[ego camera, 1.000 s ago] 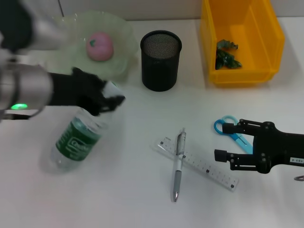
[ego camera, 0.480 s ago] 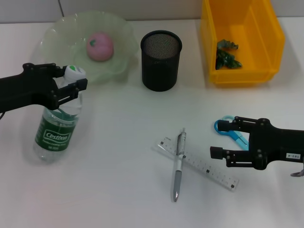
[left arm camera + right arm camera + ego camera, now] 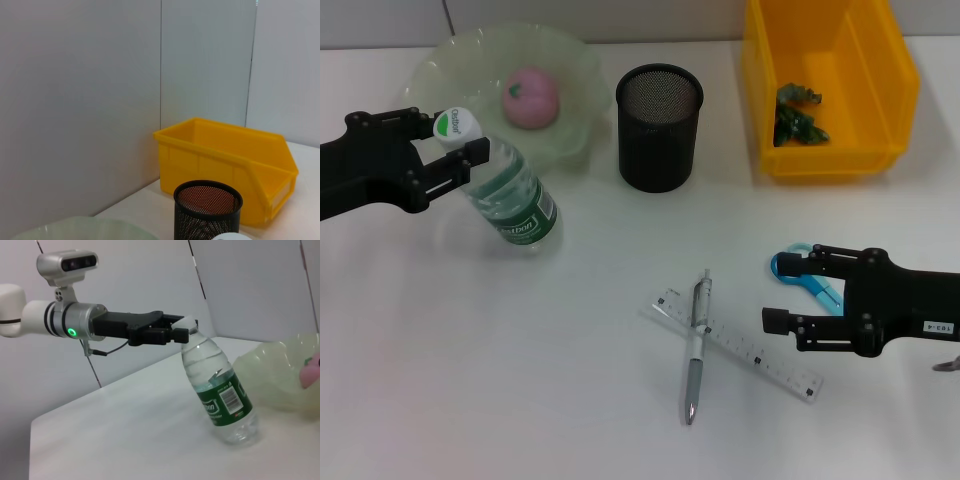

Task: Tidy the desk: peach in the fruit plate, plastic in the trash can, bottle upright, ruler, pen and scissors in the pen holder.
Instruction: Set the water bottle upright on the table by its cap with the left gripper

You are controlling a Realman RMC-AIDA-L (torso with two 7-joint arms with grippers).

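The yellow trash can (image 3: pixel 830 90) stands far across the desk from the left gripper (image 3: pixel 442 158), with green plastic (image 3: pixel 796 115) already inside it. The pale green fruit plate (image 3: pixel 470 75) sits just behind that gripper and holds the peach (image 3: pixel 530 97). The left gripper's fingers are clamped on the neck of the bottle (image 3: pixel 510 200), just under the white cap; the bottle stands on its base but leans, its base beside the plate's front edge. The black mesh pen holder (image 3: pixel 659 127) stands beyond the bottle. The right gripper (image 3: pixel 790 295) hovers with fingers apart, the blue scissors (image 3: pixel 807 275) on the table below it. Ruler (image 3: pixel 740 345) and pen (image 3: pixel 696 345) lie crossed just beside it.
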